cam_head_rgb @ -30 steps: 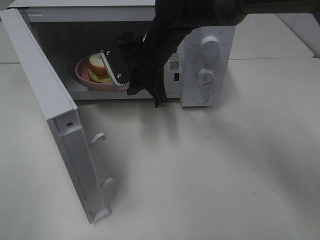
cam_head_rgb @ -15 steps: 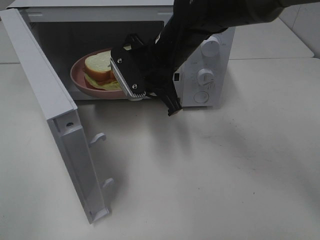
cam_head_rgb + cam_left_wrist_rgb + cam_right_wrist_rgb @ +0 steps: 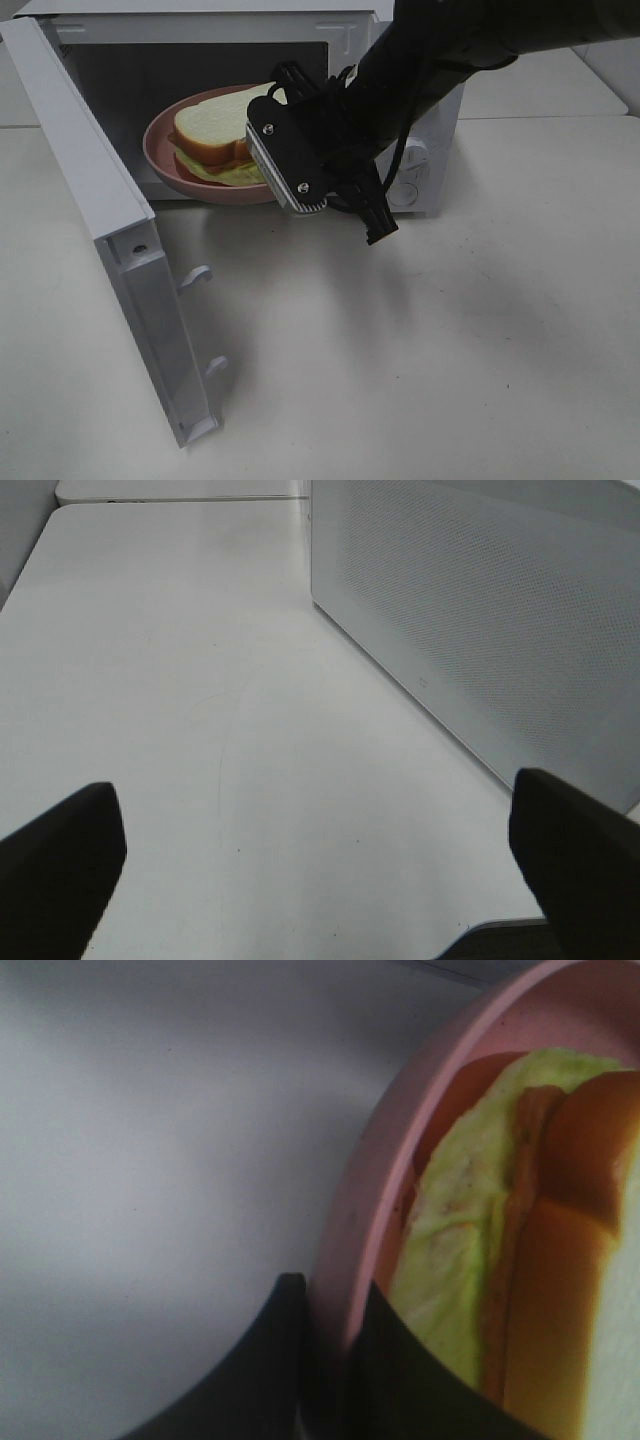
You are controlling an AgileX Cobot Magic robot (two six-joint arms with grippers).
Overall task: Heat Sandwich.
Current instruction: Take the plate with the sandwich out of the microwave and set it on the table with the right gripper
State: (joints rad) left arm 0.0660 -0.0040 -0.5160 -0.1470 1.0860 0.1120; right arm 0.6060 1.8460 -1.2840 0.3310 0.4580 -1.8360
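Observation:
The sandwich (image 3: 213, 135) of white bread with a tan crust and a pale green leafy layer lies on a round pink plate (image 3: 160, 150). The plate sits half out of the open microwave (image 3: 200, 22), its front overhanging the sill. My right gripper (image 3: 262, 178) reaches in from the right and is shut on the plate's near rim. The right wrist view shows the right gripper (image 3: 335, 1320) pinching the pink plate (image 3: 395, 1170) rim, with the sandwich (image 3: 545, 1260) just beyond it. My left gripper (image 3: 318, 865) hangs open over bare table beside the microwave's perforated side (image 3: 480, 630).
The microwave door (image 3: 95, 180) swings out wide toward the front left, with two latch hooks (image 3: 197, 275) on its edge. The control panel knob (image 3: 412, 150) shows partly behind my right arm. White table (image 3: 450, 350) spreads in front and to the right.
My right gripper has drawn back out of the microwave toward the front right, pulling the plate and sandwich with it. The left gripper has not visibly changed.

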